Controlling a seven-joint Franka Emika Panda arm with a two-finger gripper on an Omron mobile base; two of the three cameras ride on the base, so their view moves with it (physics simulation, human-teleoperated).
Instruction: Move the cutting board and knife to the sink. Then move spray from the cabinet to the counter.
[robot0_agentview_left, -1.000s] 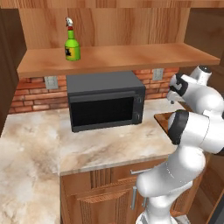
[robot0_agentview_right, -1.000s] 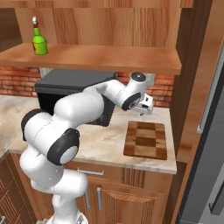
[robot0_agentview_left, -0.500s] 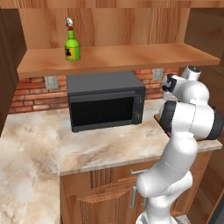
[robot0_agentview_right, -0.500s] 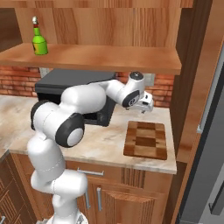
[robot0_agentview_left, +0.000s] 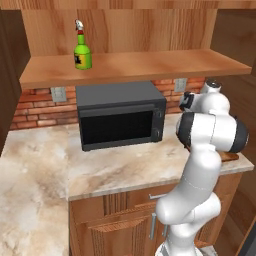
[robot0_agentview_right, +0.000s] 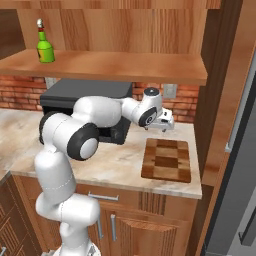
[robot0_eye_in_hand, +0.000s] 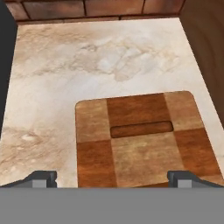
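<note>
The patchwork wooden cutting board (robot0_agentview_right: 166, 159) lies flat on the marbled counter (robot0_agentview_right: 120, 160), right of the microwave. In the hand view the cutting board (robot0_eye_in_hand: 140, 140) has a dark slot across its middle. My gripper (robot0_agentview_right: 163, 123) hangs a little above the board's back edge, apart from it. The gripper (robot0_eye_in_hand: 113, 178) is open, its dark fingertips (robot0_eye_in_hand: 43, 178) spread wide with nothing between them. The green spray (robot0_agentview_left: 82, 52) stands upright at the left of the cabinet shelf (robot0_agentview_left: 150, 65), and the spray (robot0_agentview_right: 45, 48) is far from the hand. The knife and the sink are out of view.
A black microwave (robot0_agentview_left: 120, 120) stands against the brick wall, just left of the gripper. A tall wooden side panel (robot0_agentview_right: 220, 75) closes off the counter right of the board. The shelf overhangs the hand. Base cabinets with handles (robot0_agentview_right: 112, 227) sit below.
The arm has folded, its elbow swinging in closer to the hand. The hand has stayed near the board's back edge, jaws still open. Board and spray have not moved.
</note>
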